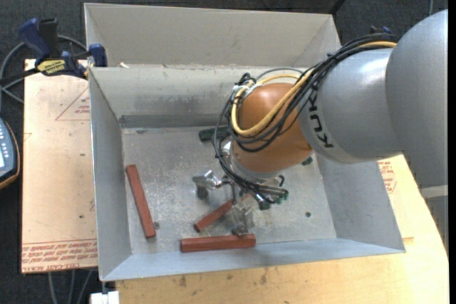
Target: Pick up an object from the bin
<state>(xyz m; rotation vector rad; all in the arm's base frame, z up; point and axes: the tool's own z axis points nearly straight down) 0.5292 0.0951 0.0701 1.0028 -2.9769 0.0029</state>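
Note:
My gripper (241, 214) hangs low under the arm's orange cover, near the bin's front middle. It is right at the upper right end of a short red-brown stick (212, 217) that lies slanted on the floor. A longer red-brown stick (217, 243) lies flat just in front of it, along the front wall. A small grey metal piece (206, 182) sits to the gripper's left, partly under the cover's cables.
A third long red-brown stick (140, 201) lies lengthwise near the left wall. A small dark thing (207, 133) rests by the back wall, left of the cover. The arm and its cover hide the bin's right middle.

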